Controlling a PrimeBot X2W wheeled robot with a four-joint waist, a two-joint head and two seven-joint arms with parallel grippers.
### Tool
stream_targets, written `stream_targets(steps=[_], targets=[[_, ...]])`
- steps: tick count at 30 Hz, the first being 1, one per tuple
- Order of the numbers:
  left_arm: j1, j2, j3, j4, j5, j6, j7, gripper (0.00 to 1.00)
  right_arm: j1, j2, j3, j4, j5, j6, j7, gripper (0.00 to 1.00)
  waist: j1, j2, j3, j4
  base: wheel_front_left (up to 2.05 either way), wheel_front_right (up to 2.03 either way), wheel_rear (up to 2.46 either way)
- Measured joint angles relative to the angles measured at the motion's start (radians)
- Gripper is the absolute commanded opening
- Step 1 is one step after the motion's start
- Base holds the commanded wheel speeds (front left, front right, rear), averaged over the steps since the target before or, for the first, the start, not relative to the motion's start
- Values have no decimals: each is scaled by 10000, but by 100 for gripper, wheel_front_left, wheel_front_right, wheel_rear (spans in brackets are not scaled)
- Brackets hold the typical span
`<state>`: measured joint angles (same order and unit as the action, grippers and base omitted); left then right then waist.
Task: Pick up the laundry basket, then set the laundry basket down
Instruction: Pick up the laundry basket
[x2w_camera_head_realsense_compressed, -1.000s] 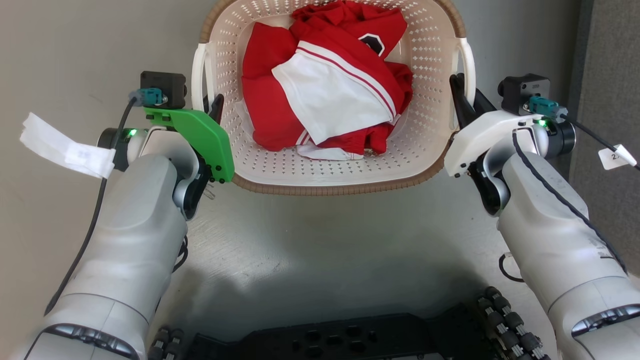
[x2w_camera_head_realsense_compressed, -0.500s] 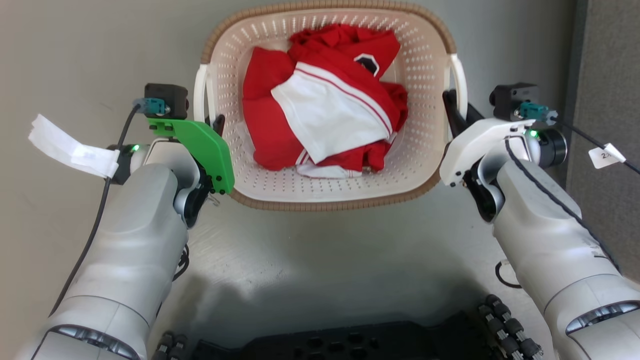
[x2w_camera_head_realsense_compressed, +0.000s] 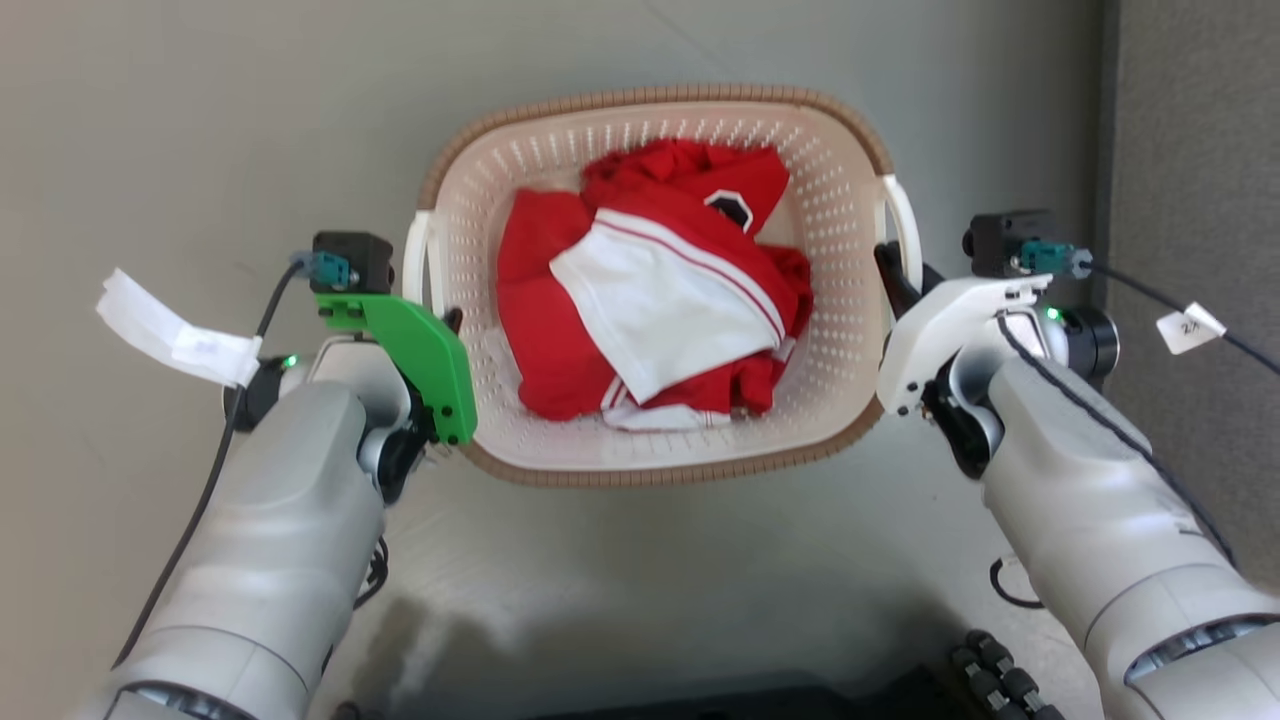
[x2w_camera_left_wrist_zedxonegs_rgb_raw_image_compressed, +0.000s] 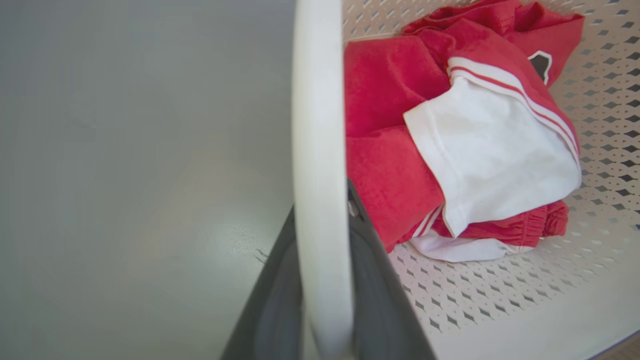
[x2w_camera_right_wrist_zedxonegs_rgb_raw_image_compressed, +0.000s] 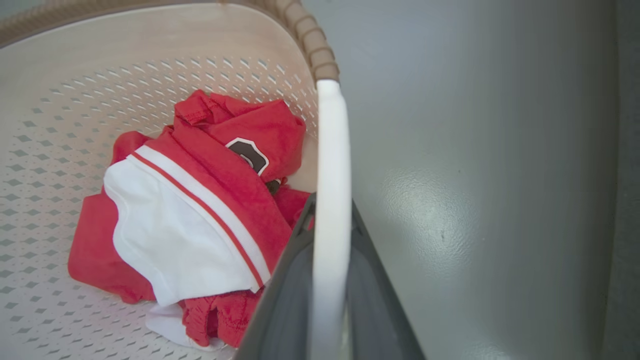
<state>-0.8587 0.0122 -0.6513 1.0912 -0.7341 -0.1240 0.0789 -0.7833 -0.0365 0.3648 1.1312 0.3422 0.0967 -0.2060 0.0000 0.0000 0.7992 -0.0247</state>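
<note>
Two grips: the left gripper (x2w_camera_head_realsense_compressed: 447, 320) is closed around the left handle (x2w_camera_left_wrist_zedxonegs_rgb_raw_image_compressed: 320, 150), the white bar running lengthwise between its two dark fingers (x2w_camera_left_wrist_zedxonegs_rgb_raw_image_compressed: 380, 300); the right gripper (x2w_camera_head_realsense_compressed: 897, 283) is closed the same way on the right handle (x2w_camera_right_wrist_zedxonegs_rgb_raw_image_compressed: 330, 200).
Basket: the laundry basket (x2w_camera_head_realsense_compressed: 650, 98) is level between the two arms, straight ahead of the robot, over the grey floor (x2w_camera_head_realsense_compressed: 650, 590); whether its base touches the floor I cannot tell.
Load: red and white clothes (x2w_camera_head_realsense_compressed: 650, 310) heaped mid-basket, well below the rim.
Step in hand: probably carrying the basket on both arms, between lift and set-down.
Grip check: each bar fills the fingers' whole length, which looks secure.
Doing it well: move both wrists together at equal height so the rim rides level; hold the spacing between the arms fixed, since pulling apart or squeezing would bend the thin handles.
Risk: if one arm leads, a smooth handle could slide along the fingers and tip the load sideways.
Set-down: lower slowly and straight onto bare floor; part the fingers only once the base rests flat.
</note>
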Motion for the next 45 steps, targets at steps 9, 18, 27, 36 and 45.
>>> stream_targets(steps=[9, 18, 27, 36, 45], targets=[[463, -8, -230, 21, -560, 0, 263, 0, 352, 19, 276, 311, 303, 77, 194, 0, -1, 0, -885, 42, 0, 0, 0], [878, -46, -290, 236, -917, -2, 422, 0, 773, 56, 564, 531, 694, 174, 451, 0, 0, 0, -1869, 46, 0, 0, 0], [1345, -88, -391, 372, -1223, -4, 627, 0, 1294, 77, 899, 673, 1160, 263, 974, 0, -1, 0, -3074, -61, 0, 0, 0], [1802, -104, -529, 589, -1526, -4, 876, 0, 1794, 82, 1266, 648, 1615, 268, 1444, 0, -1, 0, -4212, -155, 0, 0, 0], [2365, -104, -637, 662, -1835, -4, 1227, 0, 2263, 81, 1651, 539, 2148, 280, 2092, 0, -1, 0, -5311, -190, 0, 0, 0]])
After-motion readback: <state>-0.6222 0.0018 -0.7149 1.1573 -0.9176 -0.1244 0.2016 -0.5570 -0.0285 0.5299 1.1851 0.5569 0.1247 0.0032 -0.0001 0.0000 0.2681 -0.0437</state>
